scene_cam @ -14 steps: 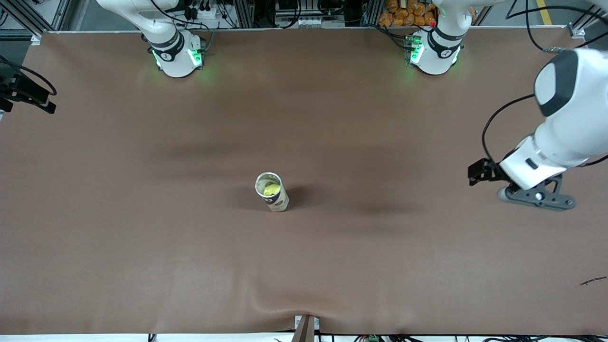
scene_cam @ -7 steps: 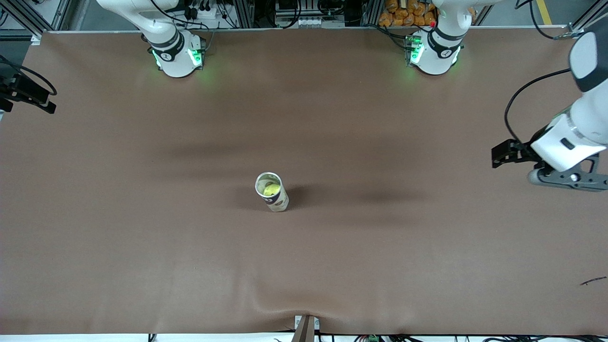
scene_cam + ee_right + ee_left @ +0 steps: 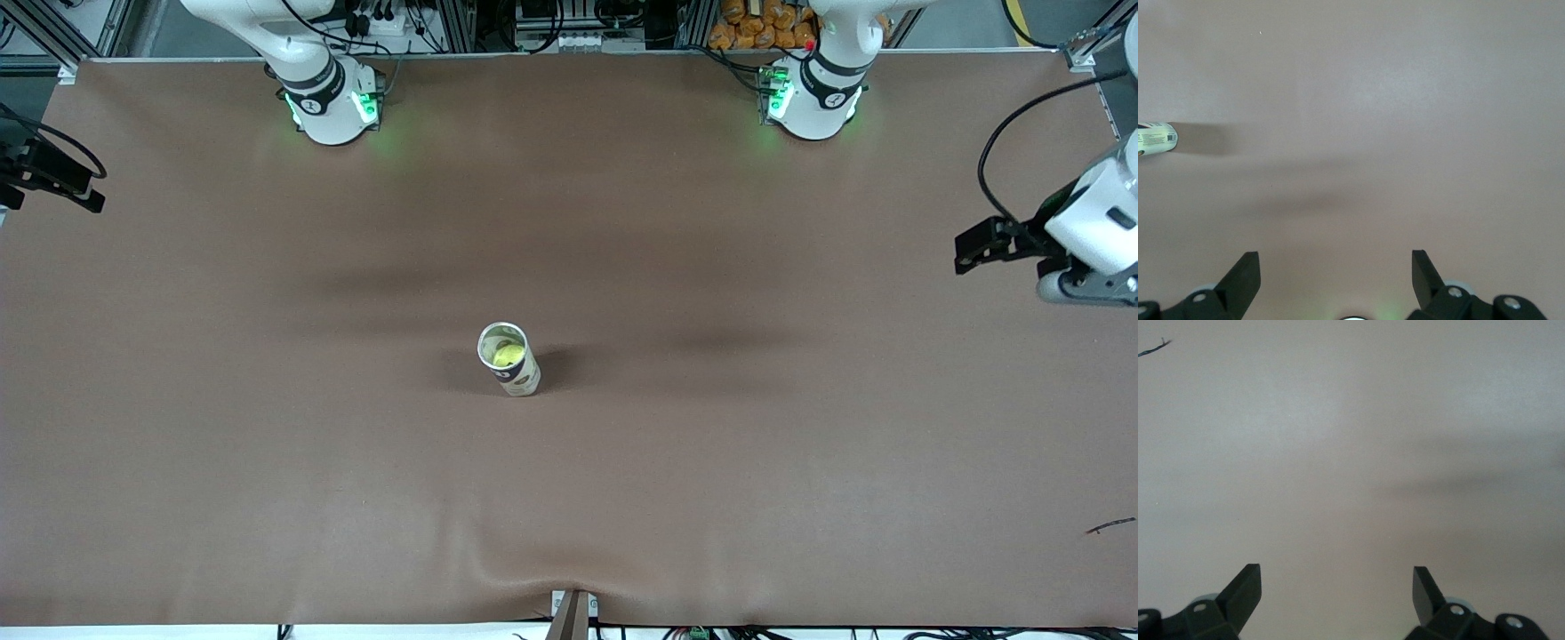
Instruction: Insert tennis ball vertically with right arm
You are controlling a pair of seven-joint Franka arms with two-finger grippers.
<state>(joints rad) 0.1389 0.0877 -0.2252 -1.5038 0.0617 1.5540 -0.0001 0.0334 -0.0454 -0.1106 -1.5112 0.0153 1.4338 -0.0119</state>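
Already sitting in the upright can [image 3: 509, 359] mid-table: ball [image 3: 507, 355], light, fuzzy, easily gripped across the middle (if ever lifted again). Right gripper [image 3: 1336, 277] spread wide, empty, over bare table. Left gripper [image 3: 1337, 593] likewise wide, over the table's left-arm end.

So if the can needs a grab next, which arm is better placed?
Right, probably. The right gripper, open, has the can in its wrist view, with the tennis ball already inside it. The left gripper, open over the left arm's end of the table, sees only bare table.
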